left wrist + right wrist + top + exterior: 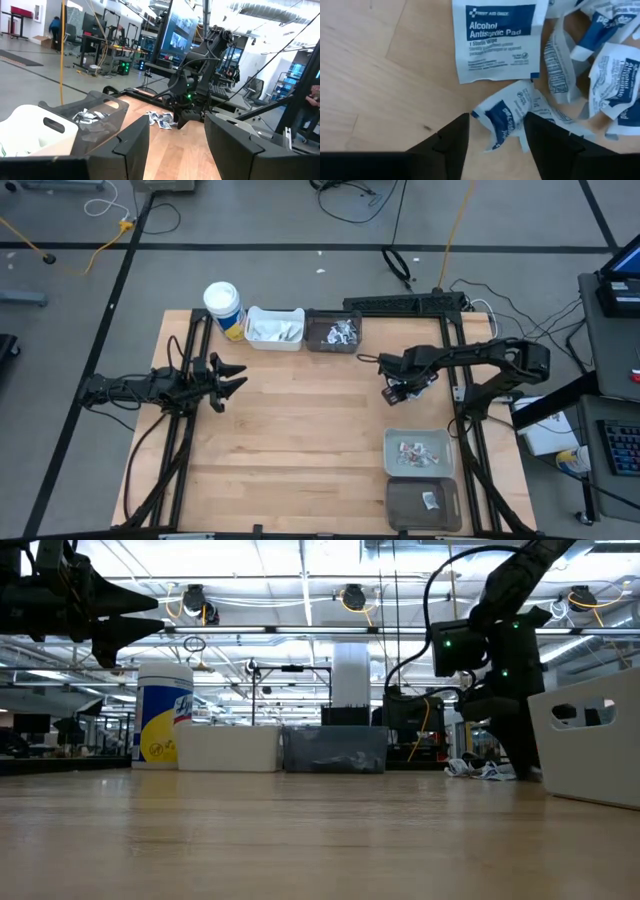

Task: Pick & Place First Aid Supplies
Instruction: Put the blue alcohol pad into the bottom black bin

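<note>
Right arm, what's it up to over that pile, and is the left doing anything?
The right gripper hangs low over a loose pile of first aid packets on the table, jaws open on either side of a crumpled blue-and-white packet, nothing gripped yet. The left gripper waits open, raised at the table's left edge. Some packets already lie in the bins: two at the far edge, two at the near right.

Wood table [300,440]: 4 bins, tub of wipes, loose packets [520,60].
</note>
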`<state>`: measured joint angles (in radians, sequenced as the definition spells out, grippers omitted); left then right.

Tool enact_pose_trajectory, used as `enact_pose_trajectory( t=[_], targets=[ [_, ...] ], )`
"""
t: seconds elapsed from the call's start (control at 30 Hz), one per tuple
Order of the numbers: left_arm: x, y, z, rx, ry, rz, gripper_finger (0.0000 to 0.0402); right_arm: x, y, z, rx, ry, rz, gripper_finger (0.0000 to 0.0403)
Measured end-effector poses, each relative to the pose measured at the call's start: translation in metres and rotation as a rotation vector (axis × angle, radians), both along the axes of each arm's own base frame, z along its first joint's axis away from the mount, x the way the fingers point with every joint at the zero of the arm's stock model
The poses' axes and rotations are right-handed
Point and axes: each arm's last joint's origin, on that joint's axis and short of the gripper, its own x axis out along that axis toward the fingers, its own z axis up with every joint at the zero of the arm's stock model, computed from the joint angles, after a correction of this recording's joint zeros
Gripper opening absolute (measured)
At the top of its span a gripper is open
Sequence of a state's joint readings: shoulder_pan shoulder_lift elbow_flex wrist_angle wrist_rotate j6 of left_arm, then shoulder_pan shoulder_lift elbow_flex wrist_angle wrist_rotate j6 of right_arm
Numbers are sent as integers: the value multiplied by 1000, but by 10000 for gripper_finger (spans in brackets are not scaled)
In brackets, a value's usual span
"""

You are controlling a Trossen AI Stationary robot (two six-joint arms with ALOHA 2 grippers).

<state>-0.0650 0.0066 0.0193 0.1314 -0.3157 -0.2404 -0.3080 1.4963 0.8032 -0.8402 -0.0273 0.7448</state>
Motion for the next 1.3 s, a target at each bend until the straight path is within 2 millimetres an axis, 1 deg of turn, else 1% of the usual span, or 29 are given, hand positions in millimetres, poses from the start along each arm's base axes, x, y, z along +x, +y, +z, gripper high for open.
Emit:
enact_pose_trajectory(
  t=[0.1,0.33,0.4,0.5,0.6,0.73,0.9,1.0,1.13,1.2,1.3],
  targets=[
    [0,0,0,0,0,0,196,0,0,0,3,-1,0,146],
    [0,0,0,0,0,0,196,-1,1,0,30,-1,-13,28],
    [0,0,0,0,0,0,196,-1,1,2,31,3,-23,9],
    [0,0,0,0,0,0,196,0,1,11,28,-2,-23,12],
    [0,0,0,0,0,0,196,2,0,25,25,-7,-22,17],
    [0,0,0,0,0,0,196,6,0,45,17,-33,-15,6],
    [0,0,0,0,0,0,196,10,0,76,4,-85,-22,9],
    [0,0,0,0,0,0,196,9,0,96,-7,-113,-32,8],
    [0,0,0,0,0,0,196,6,1,117,-12,-139,-81,4],
    [0,0,0,0,0,0,196,3,4,125,-15,-148,-105,5],
    [0,0,0,0,0,0,196,-1,9,130,-15,-160,-125,5]
  ],
)
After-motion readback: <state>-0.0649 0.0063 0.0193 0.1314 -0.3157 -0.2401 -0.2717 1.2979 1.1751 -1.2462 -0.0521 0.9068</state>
